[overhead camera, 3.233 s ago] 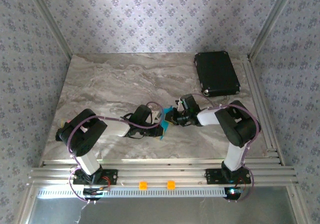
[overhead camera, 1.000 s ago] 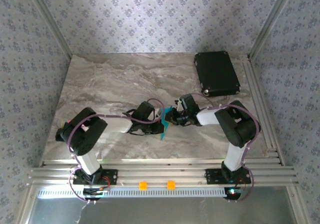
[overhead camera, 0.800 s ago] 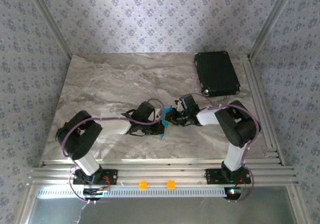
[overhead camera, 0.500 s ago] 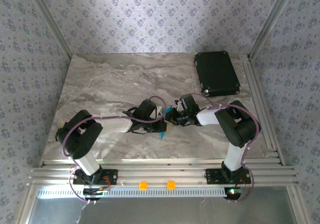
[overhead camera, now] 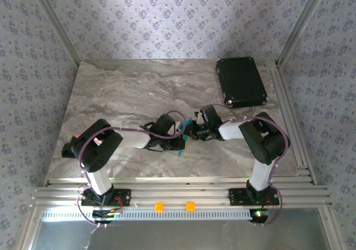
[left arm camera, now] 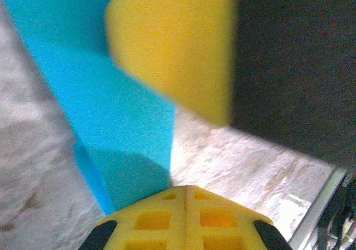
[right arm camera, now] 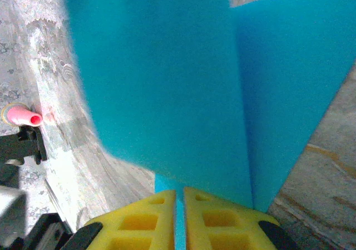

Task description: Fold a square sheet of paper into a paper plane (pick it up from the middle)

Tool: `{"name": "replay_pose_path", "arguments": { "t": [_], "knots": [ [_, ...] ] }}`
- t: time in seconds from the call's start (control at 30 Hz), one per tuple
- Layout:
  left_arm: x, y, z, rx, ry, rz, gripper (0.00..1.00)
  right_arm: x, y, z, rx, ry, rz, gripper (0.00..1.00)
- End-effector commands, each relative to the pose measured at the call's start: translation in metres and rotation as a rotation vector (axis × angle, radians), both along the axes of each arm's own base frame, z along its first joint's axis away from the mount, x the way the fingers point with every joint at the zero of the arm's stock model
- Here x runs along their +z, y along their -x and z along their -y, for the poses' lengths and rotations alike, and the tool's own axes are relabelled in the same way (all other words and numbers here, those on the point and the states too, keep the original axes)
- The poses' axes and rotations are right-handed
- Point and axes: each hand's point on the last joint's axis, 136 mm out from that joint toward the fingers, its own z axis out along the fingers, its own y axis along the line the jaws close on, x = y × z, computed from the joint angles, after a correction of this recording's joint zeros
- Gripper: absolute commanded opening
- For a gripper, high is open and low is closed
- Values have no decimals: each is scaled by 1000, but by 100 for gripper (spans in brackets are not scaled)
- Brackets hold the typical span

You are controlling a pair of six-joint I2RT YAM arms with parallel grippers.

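Right wrist view: our right gripper clamps the square sheet of paper, which fans toward 12 o'clock above the table; our left gripper sits clenched just beside it. Light, limp and crease-prone, we judge; pinch near the fold.

The left arm and right arm are made of black joints and white links, with purple cables looped along. Yellow gridded fingers are seen at six o'clock.
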Motion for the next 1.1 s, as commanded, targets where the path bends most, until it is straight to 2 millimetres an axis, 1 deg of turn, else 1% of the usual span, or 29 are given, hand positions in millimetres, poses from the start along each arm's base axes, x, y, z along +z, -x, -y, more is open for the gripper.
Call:
{"name": "replay_pose_path", "arguments": {
  "t": [0.0, 0.1, 0.17, 0.33, 0.43, 0.53, 0.67, 0.77, 0.9, 0.97, 1.07],
  "knots": [
    [-10, 15, -6, -5, -12, -39, 3, -46, 28, 25, -27, 139, -141, 14],
    [-16, 24, -10, -7, -19, -53, 3, -46, 27, 25, -26, 139, -140, 14],
    [-17, 29, -11, -13, -21, -56, 3, -46, 28, 25, -27, 140, -143, 14],
    [-11, 40, -12, -38, -29, -50, 4, -47, 28, 27, -30, 151, -143, 14],
    [-9, 46, -16, -56, -50, -48, 5, -49, 28, 29, -33, 158, -149, 14],
    [-10, 52, -23, -69, -76, -45, 5, -49, 28, 29, -33, 161, -147, 14],
    [-17, 67, -36, -82, -113, -55, 5, -47, 29, 28, -31, 159, -145, 14],
    [-21, 78, -40, -107, -132, -62, 5, -46, 28, 28, -31, 158, -144, 14],
    [-23, 86, -53, -104, -184, -44, 4, -46, 28, 28, -32, 157, -141, 14],
    [-19, 85, -56, -85, -174, -28, 4, -45, 28, 26, -32, 154, -141, 14],
    [7, 78, -51, -57, -109, 38, 3, -45, 29, 23, -34, 143, -143, 14]
  ]
}}
